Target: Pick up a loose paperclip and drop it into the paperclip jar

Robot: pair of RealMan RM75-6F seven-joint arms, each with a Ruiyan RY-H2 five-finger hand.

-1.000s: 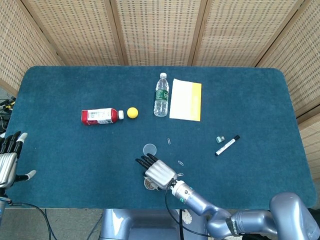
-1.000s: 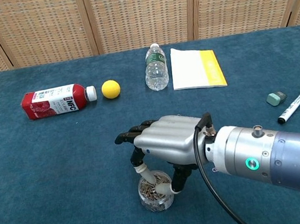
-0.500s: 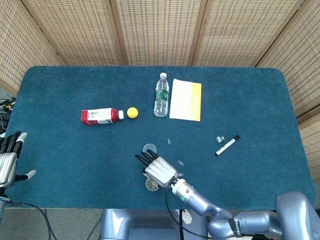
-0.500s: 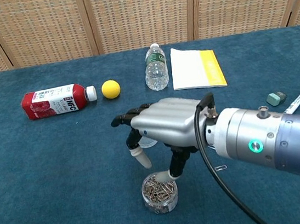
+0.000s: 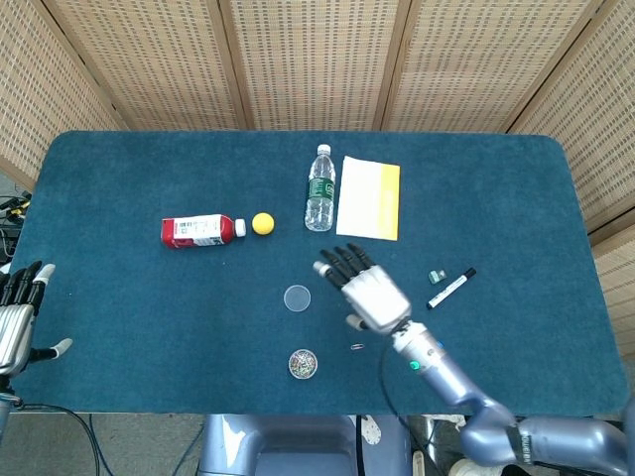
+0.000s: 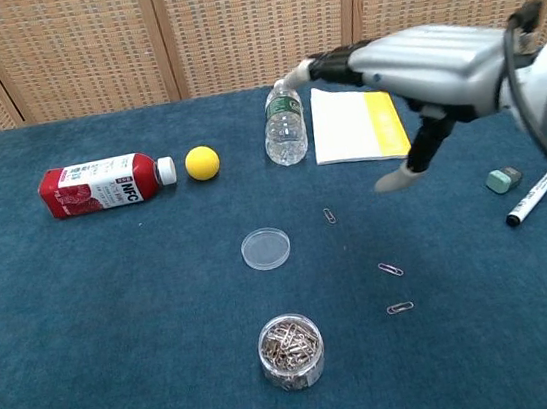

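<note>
Your table [image 5: 119, 317] fills most of the head view, its blue cloth running to rounded corners at upper left and upper right, with the near edge along the bottom of the frame. Your right hand [image 5: 365, 288] hangs over the middle right, fingers spread wide and holding nothing; in the chest view it sits at upper right [image 6: 426, 58], thumb pointing down toward the cloth, above the notepad's near edge. Your left hand [image 5: 18, 317] stays at the far left edge of the head view, over the table's left edge, fingers extended and apart, nothing in it. The notepad [image 5: 368, 196] lies in the upper centre, with the water bottle [image 5: 318, 188] lying just beside it on the left. The red bottle [image 5: 196, 230] lies on its side at centre left, the yellow ball [image 5: 262, 223] near its cap. The marker [image 5: 451, 288] and small eraser [image 5: 436, 275] sit at right of centre, near each other. The jar [image 6: 291, 349], open and full of clips, stands low in the centre of the chest view, with its lid [image 6: 265, 248] lying flat, apart, above it. Three loose paperclips lie on bare cloth to the jar's right: one [image 6: 328, 215] near the lid, one [image 6: 390, 269] lower, one [image 6: 400, 307] nearest the jar. Broad open cloth spreads across the lower left and the far right.
</note>
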